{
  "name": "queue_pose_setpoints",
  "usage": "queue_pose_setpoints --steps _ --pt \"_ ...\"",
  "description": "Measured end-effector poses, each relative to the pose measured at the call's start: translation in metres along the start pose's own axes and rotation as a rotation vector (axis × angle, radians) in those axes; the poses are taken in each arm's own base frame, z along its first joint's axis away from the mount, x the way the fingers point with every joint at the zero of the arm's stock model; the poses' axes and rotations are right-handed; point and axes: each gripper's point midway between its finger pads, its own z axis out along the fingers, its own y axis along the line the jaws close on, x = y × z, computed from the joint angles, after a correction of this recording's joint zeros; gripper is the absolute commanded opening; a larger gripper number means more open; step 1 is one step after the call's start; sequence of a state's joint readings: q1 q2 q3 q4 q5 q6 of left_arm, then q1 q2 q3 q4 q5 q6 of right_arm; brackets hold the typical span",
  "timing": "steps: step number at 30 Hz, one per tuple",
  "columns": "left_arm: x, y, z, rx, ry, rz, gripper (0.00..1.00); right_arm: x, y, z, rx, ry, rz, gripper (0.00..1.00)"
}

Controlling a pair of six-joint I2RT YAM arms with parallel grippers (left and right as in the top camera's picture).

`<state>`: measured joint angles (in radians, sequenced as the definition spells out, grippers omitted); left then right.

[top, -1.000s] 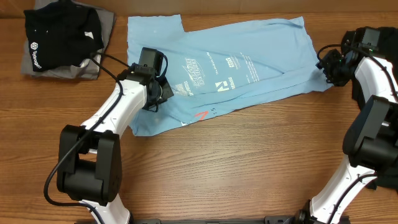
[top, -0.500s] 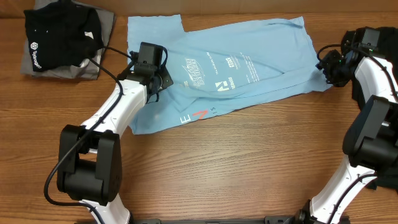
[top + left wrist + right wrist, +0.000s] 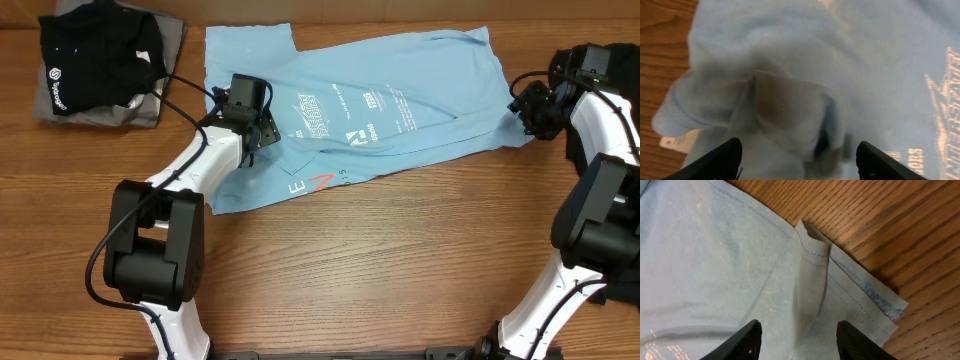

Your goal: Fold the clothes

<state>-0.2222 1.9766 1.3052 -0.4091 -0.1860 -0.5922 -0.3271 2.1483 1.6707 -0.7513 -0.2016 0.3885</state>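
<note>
The light blue T-shirt (image 3: pixel 400 90) lies spread across the far middle of the table, white lettering up and a red-and-white mark (image 3: pixel 318 184) near its front edge. My left gripper (image 3: pixel 262 128) hovers over the shirt's left part. In the left wrist view it (image 3: pixel 799 160) is open, with a crumpled hump of blue cloth (image 3: pixel 785 105) lying loose below the fingers. My right gripper (image 3: pixel 520 108) is at the shirt's right corner. In the right wrist view it (image 3: pixel 800 340) stands open over a raised fold (image 3: pixel 815 265) near the hem, holding nothing.
A stack of black shirts (image 3: pixel 95 55) on grey cloth sits at the far left corner. Dark cloth (image 3: pixel 577 150) shows behind the right arm at the right edge. Bare wooden table (image 3: pixel 350 270) stretches in front of the blue shirt.
My left gripper carried the shirt's fold away from the front edge, then opened and let it go. The front left part now lies flatter, showing the red-and-white mark. The right gripper has stayed put.
</note>
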Motion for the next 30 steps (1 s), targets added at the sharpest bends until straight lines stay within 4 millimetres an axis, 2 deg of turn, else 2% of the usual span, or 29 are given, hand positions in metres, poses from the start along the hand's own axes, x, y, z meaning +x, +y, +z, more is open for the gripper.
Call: queue_pose_setpoints --steps 5,8,10,16,22,30 --pt "0.003 0.018 -0.001 -0.045 0.036 0.004 0.71 0.000 0.000 0.000 0.000 0.000 0.000 0.53" --pt "0.006 0.029 -0.012 -0.062 0.068 0.002 0.67 0.000 0.000 0.000 0.000 0.000 -0.001 0.56" --pt "0.008 0.027 -0.021 -0.039 0.090 -0.003 0.64 -0.001 0.001 0.000 -0.003 -0.004 -0.003 0.56" --pt "0.033 -0.008 -0.034 0.147 0.229 -0.026 0.64 -0.001 0.009 0.002 -0.015 -0.017 -0.020 0.57" --pt "0.053 -0.035 -0.040 0.223 0.291 -0.018 0.64 0.008 0.025 0.005 -0.025 -0.004 -0.053 0.57" --pt "0.085 -0.063 -0.023 0.289 0.385 -0.035 0.63 0.012 0.030 0.006 -0.022 -0.001 -0.066 0.57"
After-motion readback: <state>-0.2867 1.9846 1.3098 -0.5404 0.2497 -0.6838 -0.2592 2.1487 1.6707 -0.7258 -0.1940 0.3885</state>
